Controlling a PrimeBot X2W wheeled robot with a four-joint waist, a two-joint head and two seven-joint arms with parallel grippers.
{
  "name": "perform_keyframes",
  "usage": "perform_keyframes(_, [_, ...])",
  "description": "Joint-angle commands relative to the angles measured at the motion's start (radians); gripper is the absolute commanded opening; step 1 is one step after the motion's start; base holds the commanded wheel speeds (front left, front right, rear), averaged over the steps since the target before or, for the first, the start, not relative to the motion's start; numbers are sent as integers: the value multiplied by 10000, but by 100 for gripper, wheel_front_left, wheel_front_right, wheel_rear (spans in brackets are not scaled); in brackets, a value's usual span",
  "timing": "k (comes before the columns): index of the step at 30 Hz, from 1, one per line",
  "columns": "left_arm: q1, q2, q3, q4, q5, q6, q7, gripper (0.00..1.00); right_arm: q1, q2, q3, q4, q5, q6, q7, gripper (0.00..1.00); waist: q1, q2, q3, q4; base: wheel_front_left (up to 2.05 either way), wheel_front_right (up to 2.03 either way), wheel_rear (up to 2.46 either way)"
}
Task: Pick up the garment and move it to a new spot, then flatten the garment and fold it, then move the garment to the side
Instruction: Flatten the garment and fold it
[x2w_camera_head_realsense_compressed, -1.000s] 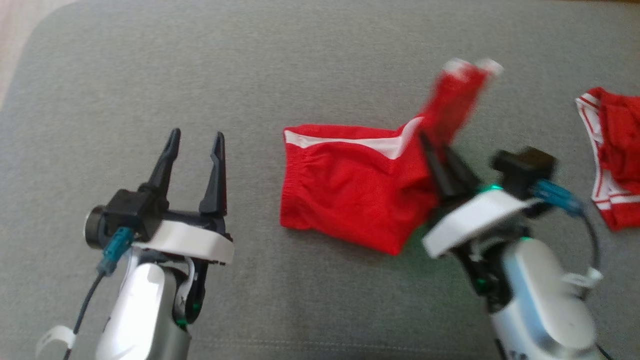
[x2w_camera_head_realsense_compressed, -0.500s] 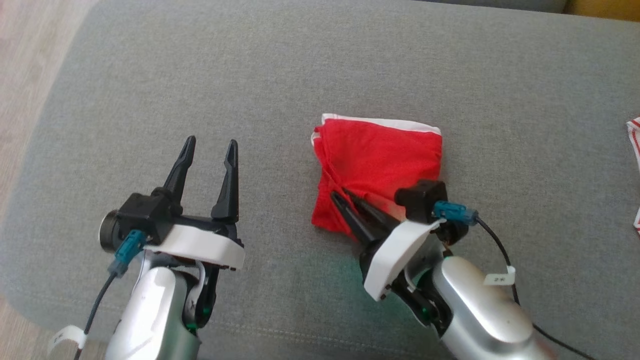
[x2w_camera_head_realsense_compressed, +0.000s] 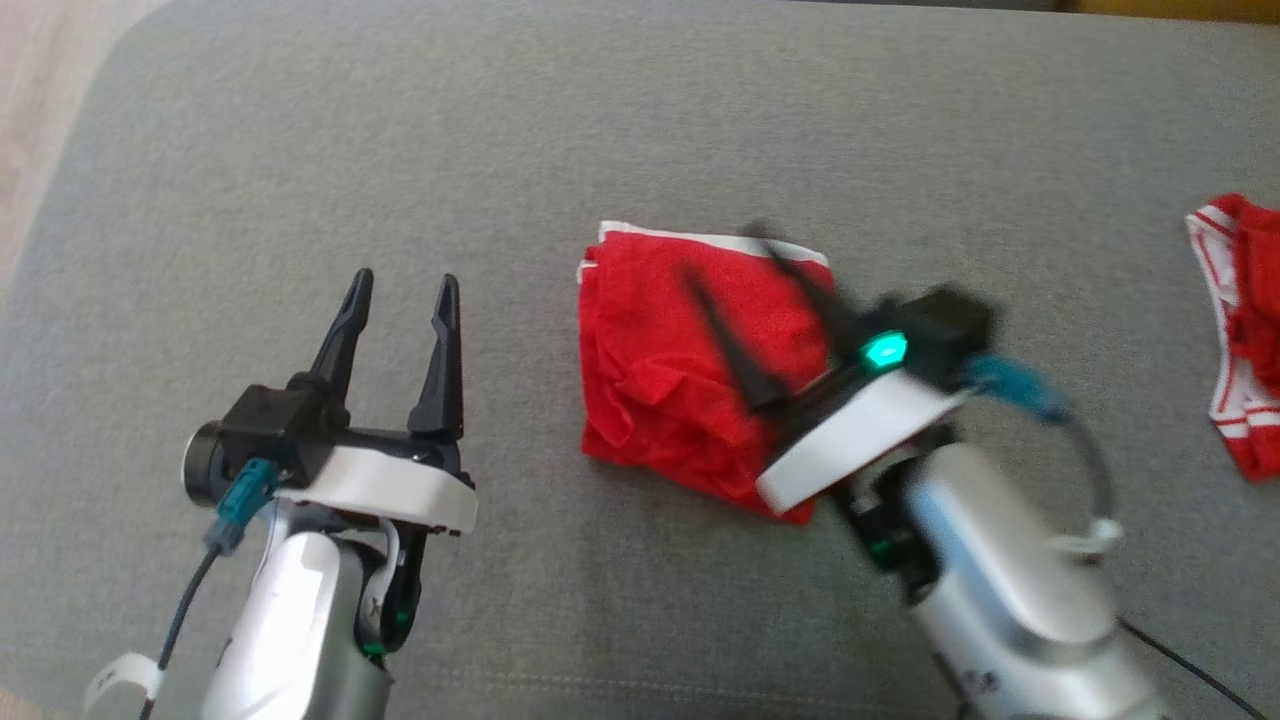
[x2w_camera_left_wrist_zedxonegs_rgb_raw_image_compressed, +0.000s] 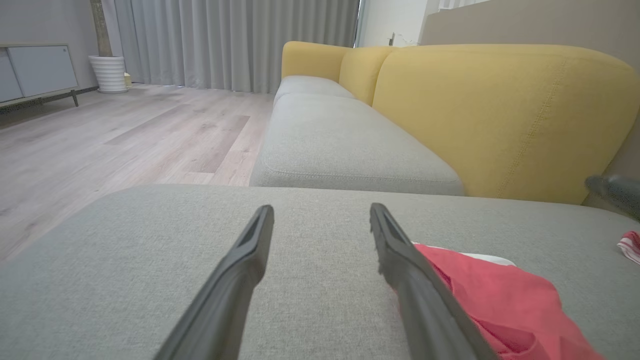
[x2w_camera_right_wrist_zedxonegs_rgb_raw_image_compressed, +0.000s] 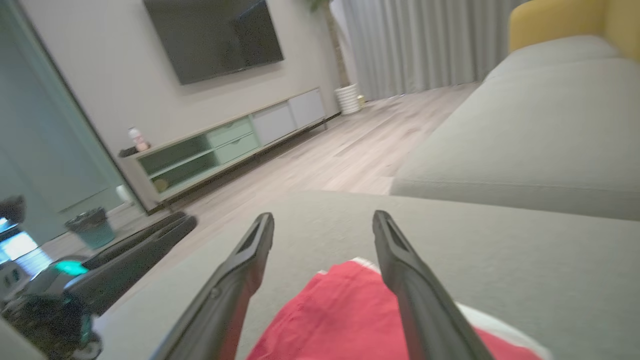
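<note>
The red garment (x2w_camera_head_realsense_compressed: 640, 380) lies on the grey seat cushion (x2w_camera_head_realsense_compressed: 400, 150), a little right of the middle in the head view. It is folded into a rough square, with a white band along its far edge and some wrinkles on its near left part. The right gripper (x2w_camera_head_realsense_compressed: 722, 252) is over it, with its two dark fingers spread wide apart and pointing away across the cloth. They hold nothing. The picture is blurred there, so I cannot tell if the tips touch the fabric. In the right wrist view the garment shows below and between these fingers. The left gripper (x2w_camera_head_realsense_compressed: 404, 280) stands well apart to the left of the garment, above the bare cushion, its fingers also wide and empty. A second red and white cloth (x2w_camera_head_realsense_compressed: 1235, 330) lies at the right edge of the head view, well apart from the first. The left wrist view shows a yellow backrest (x2w_camera_left_wrist_zedxonegs_rgb_raw_image_compressed: 500, 110) beyond the cushion and a pale wooden floor (x2w_camera_left_wrist_zedxonegs_rgb_raw_image_compressed: 100, 135)
</note>
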Motion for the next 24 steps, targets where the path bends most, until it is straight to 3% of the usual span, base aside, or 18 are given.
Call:
perform_keyframes(1, [-92,162,385,-389,88,44,-51,100,128,160,-275,-448,-186,-9,-99,100,0,0,-76,-137,0,0,0])
perform_keyframes(6, [10,273,450,-436,130,59,-51,100,1097,154,-2676,-1189,-1164,-9,85,100,0,0,-201,-444,0,0,0])
perform_keyframes(7, [53,320,459,-458,147,65,-51,100,1529,146,-3534,-1551,-1494,-9,234,100,0,0,-235,-551,0,0,0])
perform_keyframes(11, [137,413,472,-470,161,70,-51,100,2371,141,-4745,-2267,-2009,-9,601,100,0,0,-316,-714,0,0,0])
perform_keyframes(16, [231,504,454,-476,168,86,-51,100,3192,134,-5415,-3012,-2315,-9,974,100,0,0,-402,-811,0,0,0])
perform_keyframes(24, [298,578,408,-495,149,139,-34,100,3584,144,-5608,-3515,-2362,-9,1260,100,0,0,-446,-850,0,0,0])
